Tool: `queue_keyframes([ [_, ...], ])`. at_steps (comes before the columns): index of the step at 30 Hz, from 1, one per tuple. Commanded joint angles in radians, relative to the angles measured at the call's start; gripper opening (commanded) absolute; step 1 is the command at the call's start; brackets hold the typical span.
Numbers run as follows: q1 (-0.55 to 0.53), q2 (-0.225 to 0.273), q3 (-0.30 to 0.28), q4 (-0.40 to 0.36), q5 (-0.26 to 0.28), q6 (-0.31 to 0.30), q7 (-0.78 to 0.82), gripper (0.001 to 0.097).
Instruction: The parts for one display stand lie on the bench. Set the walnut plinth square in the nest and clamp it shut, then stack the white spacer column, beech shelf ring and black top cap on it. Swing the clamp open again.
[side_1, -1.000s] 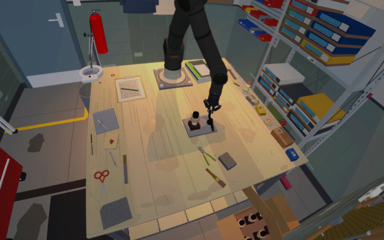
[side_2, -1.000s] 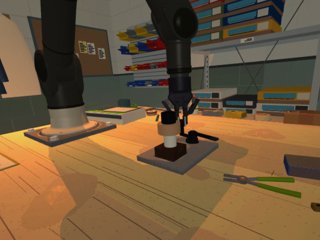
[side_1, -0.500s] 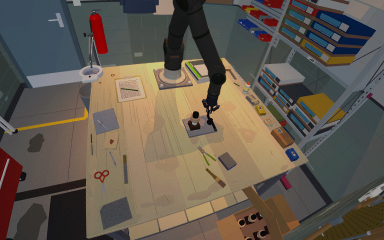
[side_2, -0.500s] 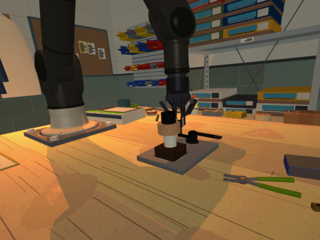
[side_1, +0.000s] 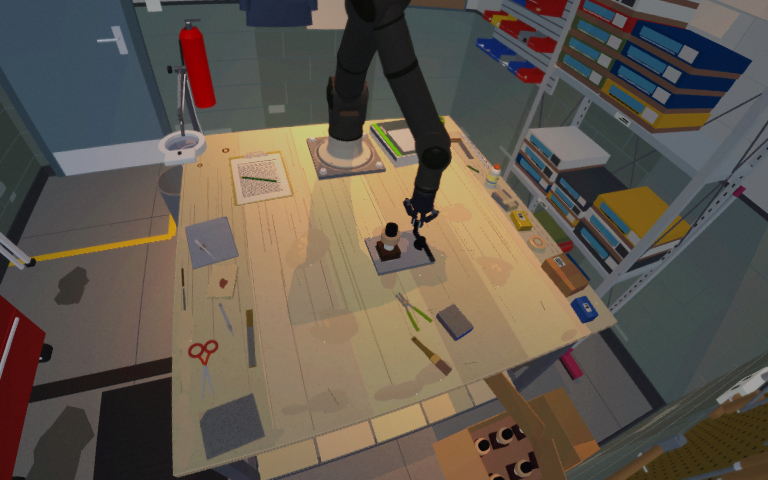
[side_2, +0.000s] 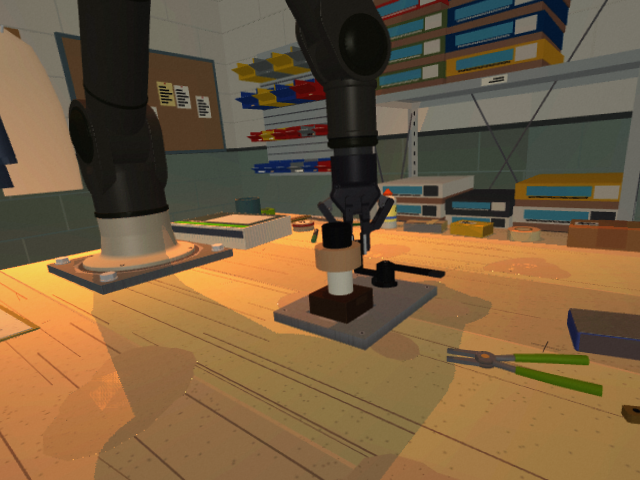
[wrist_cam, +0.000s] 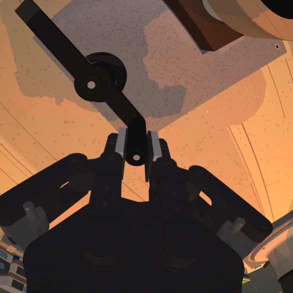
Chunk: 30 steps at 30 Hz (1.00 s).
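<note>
The walnut plinth (side_2: 341, 304) sits in the nest on the grey base plate (side_2: 356, 310), and on it stand the white spacer column (side_2: 339, 281), the beech shelf ring (side_2: 335, 258) and the black top cap (side_2: 336, 234). I grip the upright handle (wrist_cam: 135, 142) of the black clamp lever (wrist_cam: 90, 79) in my gripper (wrist_cam: 135, 151), beside the stack. The lever pivots on a round hub (side_2: 385, 273) at the plate's edge, and its long arm points away from the plinth along the plate's side.
The arm's base plate (side_1: 345, 155) is bolted to the bench behind the nest, with a flat box (side_1: 396, 144) beside it. Green-handled pliers (side_2: 522, 364), a dark block (side_1: 454, 321) and a brush (side_1: 431, 355) lie in front. Small boxes and tape line the right edge.
</note>
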<state>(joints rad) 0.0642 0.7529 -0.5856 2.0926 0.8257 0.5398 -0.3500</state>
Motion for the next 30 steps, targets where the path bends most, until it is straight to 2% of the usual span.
queue_keyframes([
  [1, 0.000, -0.001, 0.000, -0.001, 0.000, 0.000, 0.000, 0.0080],
  [15, 0.000, -0.001, 0.000, 0.000, 0.000, 0.000, 0.000, 0.0085],
  [30, 0.000, -0.001, 0.000, 0.000, 0.000, 0.000, 0.000, 0.0385],
])
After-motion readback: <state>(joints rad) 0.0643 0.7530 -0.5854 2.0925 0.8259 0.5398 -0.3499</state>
